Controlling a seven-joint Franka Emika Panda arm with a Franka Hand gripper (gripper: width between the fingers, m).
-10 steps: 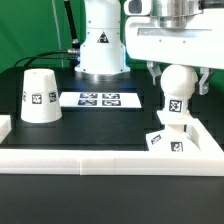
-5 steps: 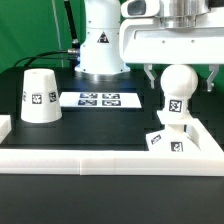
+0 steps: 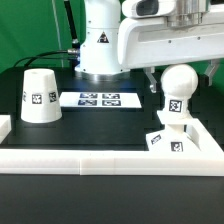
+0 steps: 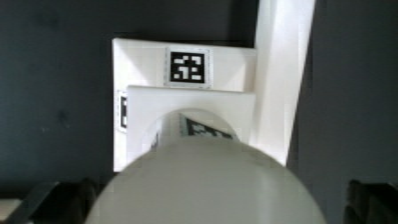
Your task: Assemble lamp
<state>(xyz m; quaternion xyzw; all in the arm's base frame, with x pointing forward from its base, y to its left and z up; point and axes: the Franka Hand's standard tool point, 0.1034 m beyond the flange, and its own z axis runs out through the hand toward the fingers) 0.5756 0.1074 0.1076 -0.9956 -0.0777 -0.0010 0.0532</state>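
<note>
The white ball-shaped bulb (image 3: 178, 88) stands upright on the blocky square base (image 3: 168, 141) at the exterior view's right. My gripper (image 3: 181, 80) is above and around the bulb's top. Its jaws stand open, one finger on each side, with a gap to the bulb. In the wrist view the bulb (image 4: 199, 180) fills the near part, with the tagged base (image 4: 187, 68) beyond it and dark fingertips (image 4: 36, 202) at the corners. The cone-shaped shade (image 3: 38, 97) stands alone at the exterior view's left.
The marker board (image 3: 98, 99) lies flat between the shade and the base. The long white border rail (image 3: 100, 163) runs along the front and up both sides; it also shows in the wrist view (image 4: 286, 60). The arm's white pedestal (image 3: 100, 45) stands behind.
The gripper has stayed open around the bulb: its fingers are still apart and the hand has kept its height. The bulb stays upright on the base.
</note>
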